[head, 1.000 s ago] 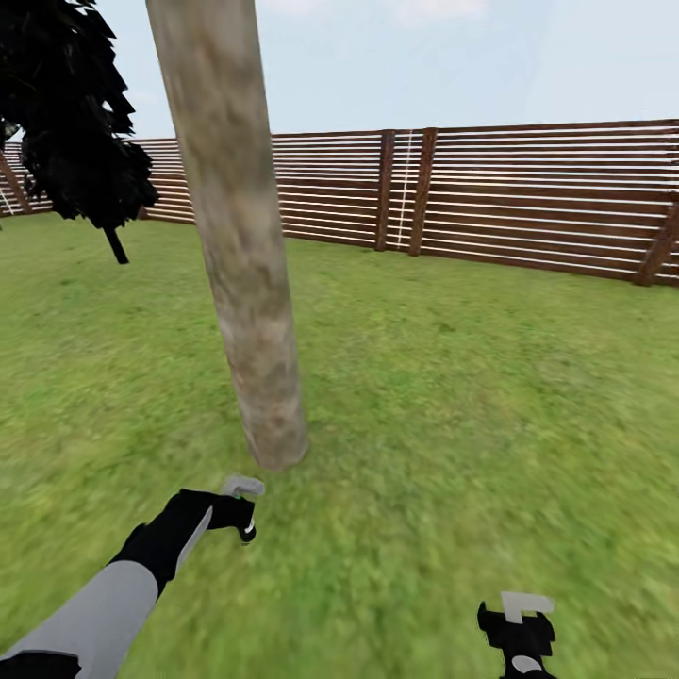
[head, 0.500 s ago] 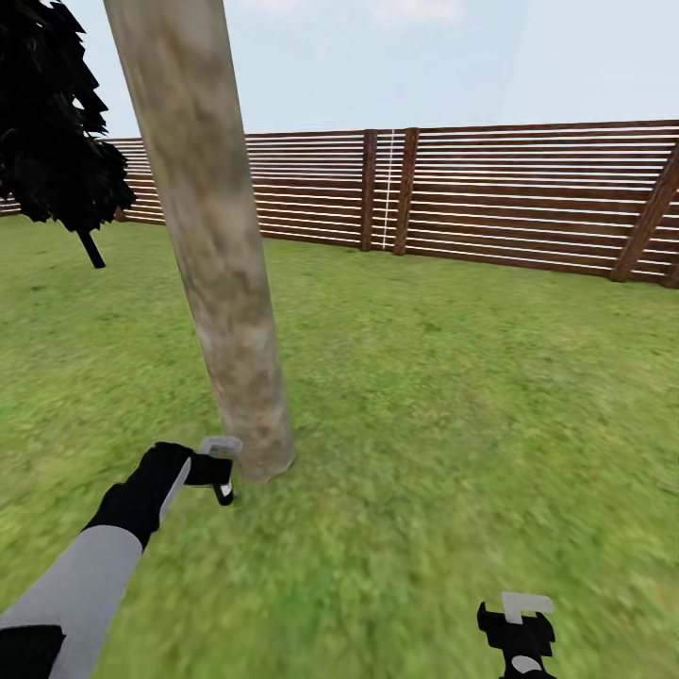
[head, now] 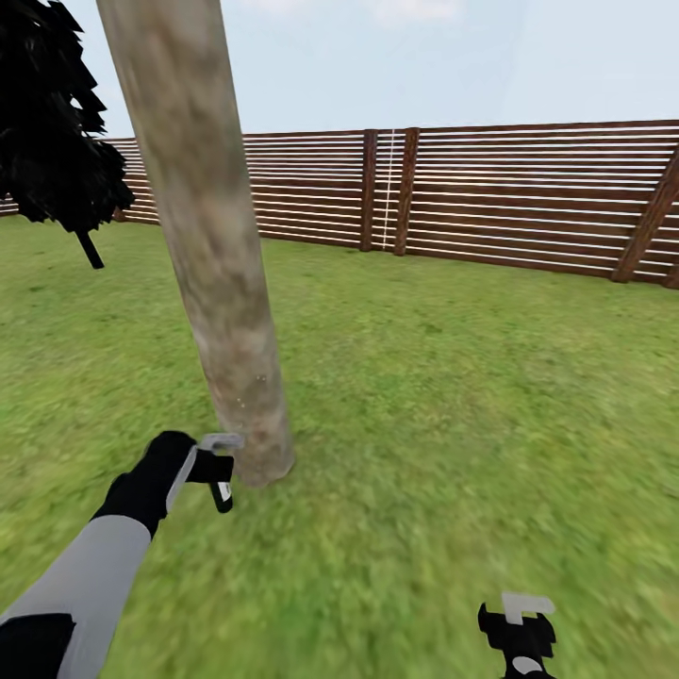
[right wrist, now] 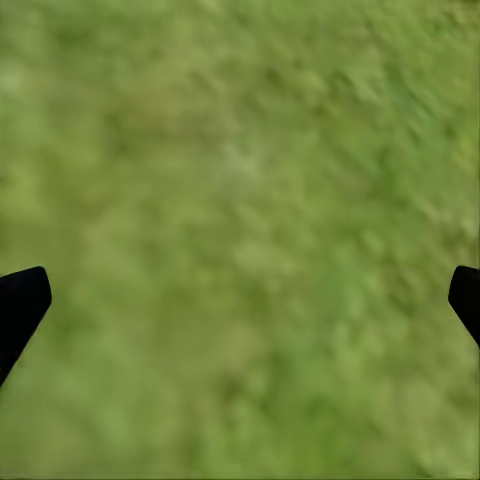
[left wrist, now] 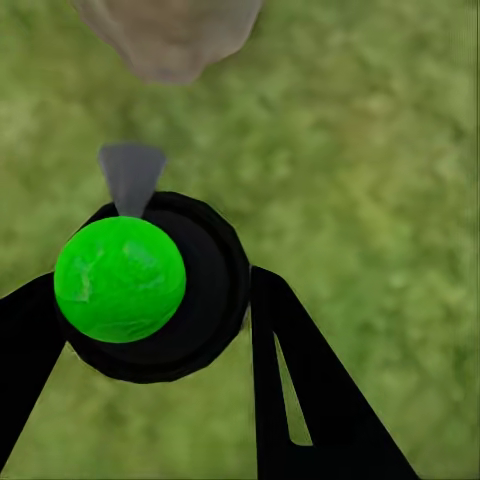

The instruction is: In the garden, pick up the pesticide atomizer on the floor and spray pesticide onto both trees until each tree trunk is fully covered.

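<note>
The tree trunk (head: 212, 255), a mottled grey-brown column, rises from the lawn left of centre, its crown out of view. My left gripper (head: 221, 474) hovers just left of the trunk's base, shut on the pesticide atomizer (head: 223, 493). In the left wrist view the atomizer (left wrist: 150, 290) is a round black body with a bright green top and a grey nozzle, clamped between my black fingers (left wrist: 300, 390). The nozzle points at the trunk's foot (left wrist: 170, 35). My right gripper (head: 517, 634) hangs low over the grass at the lower right, open and holding nothing (right wrist: 240, 300).
A reddish-brown slat fence (head: 528, 198) closes the lawn at the back. A black ragged cone-shaped tree (head: 57, 141) stands at the far left. Green grass (head: 453, 405) spreads to the right of the trunk.
The view has shifted, so the camera moved. My left gripper with the atomizer has come closer to the trunk's base. The right gripper has stayed put.
</note>
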